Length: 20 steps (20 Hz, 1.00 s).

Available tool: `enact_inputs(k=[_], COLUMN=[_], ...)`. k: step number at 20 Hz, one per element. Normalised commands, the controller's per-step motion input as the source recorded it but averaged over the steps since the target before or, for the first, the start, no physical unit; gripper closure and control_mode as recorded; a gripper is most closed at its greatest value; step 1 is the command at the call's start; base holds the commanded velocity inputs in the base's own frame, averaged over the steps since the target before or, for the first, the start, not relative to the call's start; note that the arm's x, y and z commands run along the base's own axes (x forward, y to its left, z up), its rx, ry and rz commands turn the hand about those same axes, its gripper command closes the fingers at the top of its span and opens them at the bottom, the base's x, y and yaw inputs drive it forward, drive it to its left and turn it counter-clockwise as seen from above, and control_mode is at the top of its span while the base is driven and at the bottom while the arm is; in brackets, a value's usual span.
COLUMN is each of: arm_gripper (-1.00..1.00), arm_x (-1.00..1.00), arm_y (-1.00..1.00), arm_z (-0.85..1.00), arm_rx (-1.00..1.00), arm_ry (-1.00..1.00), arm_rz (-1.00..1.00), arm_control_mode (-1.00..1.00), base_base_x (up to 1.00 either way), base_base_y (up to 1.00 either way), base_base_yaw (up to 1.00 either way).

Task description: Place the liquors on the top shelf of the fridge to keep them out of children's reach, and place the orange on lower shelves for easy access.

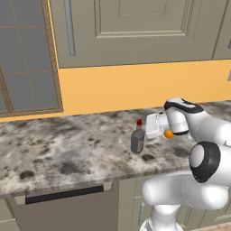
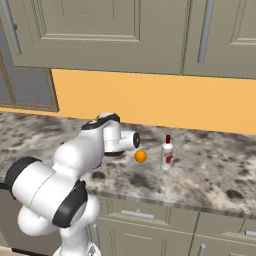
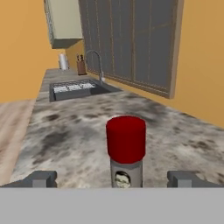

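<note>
Two liquor bottles stand upright on the marbled counter point(image 1: 67, 149), one grey-brown with a red cap point(image 3: 126, 139) and a pale label, the other white with a red cap. My gripper point(image 1: 149, 128) point(image 3: 113, 179) is level with the grey-brown one's neck, just to its right in the left base view, and points at it. The jaws are open, a dark fingertip point(image 3: 41, 178) on each side of that bottle, with nothing gripped. The orange point(image 1: 168, 134) point(image 2: 140, 156) lies on the counter under my wrist, a short way from the bottles. The fridge and its shelves are out of view.
A sink point(image 3: 74, 89) with a curved faucet point(image 3: 97, 63) lies further along the counter, under a large window point(image 1: 27, 54). Beige wall cupboards point(image 2: 100, 30) hang above. A dishwasher front point(image 1: 67, 210) sits below the counter's front edge.
</note>
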Motion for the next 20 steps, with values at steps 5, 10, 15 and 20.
enact_inputs(k=[5,10,15,20], arm_gripper=[-1.00,-1.00,-1.00,-1.00], arm_x=[0.18,0.18,0.18,0.10], arm_y=[0.01,0.00,0.06,0.29], arm_z=[-0.14,-0.13,-0.12,-0.02], arm_rx=[0.00,0.00,0.00,0.00], arm_ry=[0.00,0.00,0.00,0.00], arm_rz=[0.00,0.00,0.00,0.00], arm_control_mode=[-1.00,-1.00,-1.00,-1.00], base_base_x=[0.00,0.00,0.00,0.00], base_base_y=[0.00,0.00,0.00,0.00], base_base_yaw=[0.00,0.00,0.00,0.00])
